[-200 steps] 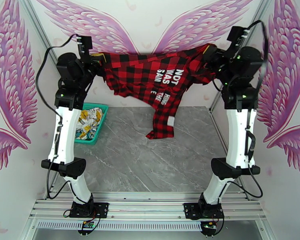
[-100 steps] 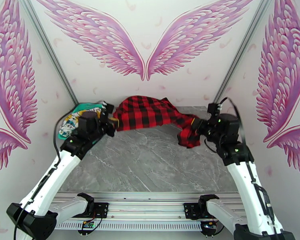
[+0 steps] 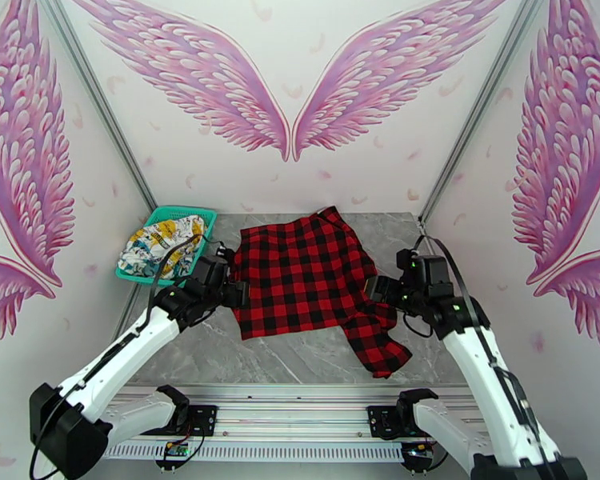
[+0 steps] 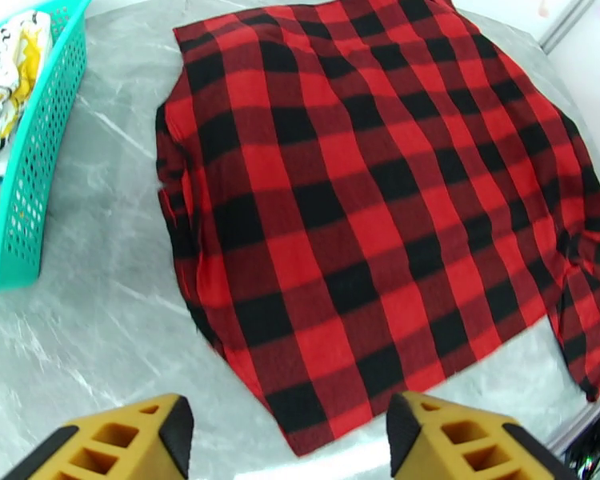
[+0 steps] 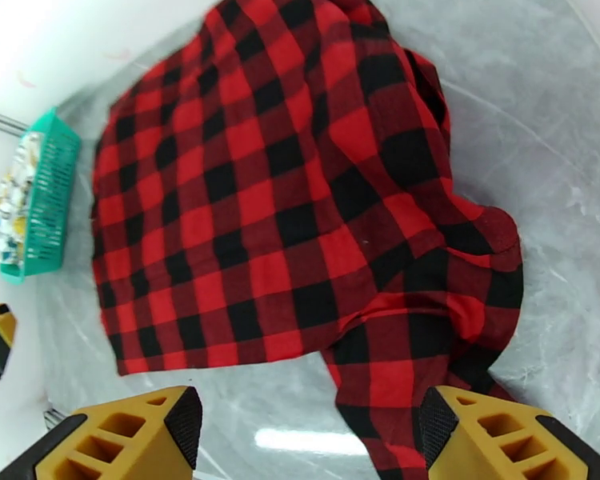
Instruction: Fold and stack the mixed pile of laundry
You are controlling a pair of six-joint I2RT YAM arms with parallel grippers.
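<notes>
A: Entry one: red-and-black plaid shirt lies flat on the grey table, sleeve trailing nearward. Handling?

B: Likely light, limp; best pinched at hem corners. Left gripper, right gripper: both spread, empty. Printed white garment: in teal basket.

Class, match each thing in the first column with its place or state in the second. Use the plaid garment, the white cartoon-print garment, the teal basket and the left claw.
Column one:
1. plaid garment
2. white cartoon-print garment
3. teal basket
4. left claw

Column two:
A. lying in the basket
B. open, holding nothing
C. spread out on the table
D. at the table's far left corner

Pairs: 1-C, 2-A, 3-D, 4-B
</notes>
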